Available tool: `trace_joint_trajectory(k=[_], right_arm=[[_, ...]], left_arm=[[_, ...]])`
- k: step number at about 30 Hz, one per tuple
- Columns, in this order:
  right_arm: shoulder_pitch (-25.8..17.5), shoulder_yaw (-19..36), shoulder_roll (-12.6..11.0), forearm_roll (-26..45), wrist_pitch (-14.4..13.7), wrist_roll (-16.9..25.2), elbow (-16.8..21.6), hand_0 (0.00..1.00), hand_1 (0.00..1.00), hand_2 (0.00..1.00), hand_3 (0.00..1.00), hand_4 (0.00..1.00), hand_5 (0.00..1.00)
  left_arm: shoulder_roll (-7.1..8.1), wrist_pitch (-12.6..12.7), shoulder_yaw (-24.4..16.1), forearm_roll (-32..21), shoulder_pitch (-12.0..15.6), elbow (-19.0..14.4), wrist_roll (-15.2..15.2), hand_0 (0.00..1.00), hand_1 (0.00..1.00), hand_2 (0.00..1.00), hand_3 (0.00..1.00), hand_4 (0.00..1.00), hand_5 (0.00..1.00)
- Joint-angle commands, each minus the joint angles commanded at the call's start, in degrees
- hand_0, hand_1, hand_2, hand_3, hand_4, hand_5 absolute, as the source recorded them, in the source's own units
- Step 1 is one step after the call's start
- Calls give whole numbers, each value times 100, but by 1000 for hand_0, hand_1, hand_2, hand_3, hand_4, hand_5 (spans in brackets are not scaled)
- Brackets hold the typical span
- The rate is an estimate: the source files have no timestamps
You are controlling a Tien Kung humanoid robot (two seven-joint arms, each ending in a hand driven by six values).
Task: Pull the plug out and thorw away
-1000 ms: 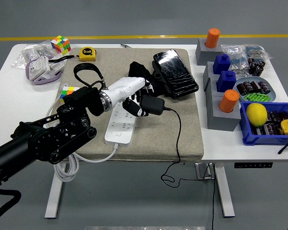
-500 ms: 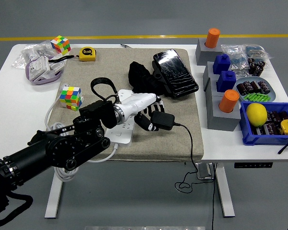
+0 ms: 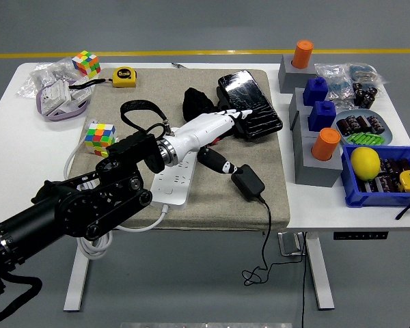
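Observation:
The black plug adapter [image 3: 248, 183] lies on the grey mat [image 3: 260, 154], clear of the white power strip [image 3: 172, 180]. Its black cable [image 3: 267, 225] hangs over the mat's front edge toward the floor. My left hand [image 3: 219, 137], white with black fingertips, hovers over the mat just right of the strip with its fingers spread. The thumb tip is close to the adapter's upper left, and the long fingers [image 3: 236, 115] point toward the shiny black object [image 3: 249, 104]. The hand holds nothing. The right arm is out of view.
A Rubik's cube [image 3: 100, 137] sits left of the strip, another cube [image 3: 87, 63] and a yellow tape measure [image 3: 126, 75] at the back left. Grey stands with orange and blue blocks [image 3: 316, 140] and a blue bin [image 3: 383, 179] holding a lemon stand at the right.
My left hand pulled the adapter off the power strip, carried it right and toward the front, then opened. The adapter now lies on the mat and the fingers have swung up toward the shiny black object.

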Motion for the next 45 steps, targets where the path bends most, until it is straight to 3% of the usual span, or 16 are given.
trace_joint_trajectory(k=[4, 6, 7, 12, 13, 18, 19, 21, 24, 25, 35, 37, 45], right_arm=[[9, 11, 3, -7, 0, 2, 4, 541, 621, 671, 584, 978, 513], [11, 10, -1, -5, 0, 5, 18, 541, 621, 671, 584, 978, 513], [10, 18, -2, -11, 0, 3, 14, 538, 621, 671, 583, 977, 513], [-30, 77, 10, -43, 23, -1, -6, 538, 621, 671, 583, 977, 513], [-39, 84, 13, -49, 29, -2, -10, 540, 621, 671, 583, 977, 513], [-55, 100, 19, -50, 32, 6, 4, 540, 621, 671, 583, 977, 513], [-53, 99, 18, -47, 30, 7, 8, 538, 621, 671, 583, 977, 513], [-40, 104, 15, -44, 26, 9, 17, 538, 621, 671, 583, 977, 513], [-37, 114, 18, -40, 20, 10, 24, 538, 621, 671, 583, 977, 513], [-37, 112, 17, -40, 22, 8, 25, 540, 622, 671, 583, 977, 514], [-61, 139, -1, -54, 23, -8, 25, 540, 621, 671, 583, 977, 514], [-67, 143, 2, -60, 27, -9, 24, 541, 621, 671, 583, 976, 513], [-75, 134, 5, -63, 32, -9, 19, 541, 621, 671, 583, 977, 513]], left_arm=[[132, -56, -237, 103, 142, -159, 115, 941, 998, 998, 998, 998, 410], [308, -58, -506, 106, 390, -509, 180, 941, 998, 998, 998, 998, 410], [402, -48, -630, 74, 528, -699, 186, 718, 801, 837, 947, 998, 243], [920, -225, -1145, 123, 1291, -1685, 431, 718, 801, 837, 947, 998, 243], [1003, -297, -1233, 156, 1452, -1860, 522, 280, 359, 391, 882, 858, 103], [1377, -525, -1478, 521, 2194, -2488, 798, 280, 359, 391, 882, 858, 103], [1428, -565, -1480, 514, 2288, -2534, 832, 145, 102, 178, 848, 562, 2], [1551, -716, -1490, 527, 2494, -2607, 963, 145, 102, 178, 848, 562, 2], [1622, -874, -1522, 521, 2633, -2602, 1103, 145, 102, 178, 848, 562, 2], [1642, -945, -1540, 511, 2679, -2578, 1158, 92, 39, 119, 796, 446, 2], [1739, -1392, -1574, 329, 2769, -2552, 1482, 78, 33, 110, 744, 446, 2], [1747, -1425, -1564, 300, 2781, -2565, 1493, 70, 31, 109, 707, 459, 2], [1727, -1490, -1531, 265, 2764, -2517, 1555, 62, 30, 108, 705, 478, 2]])
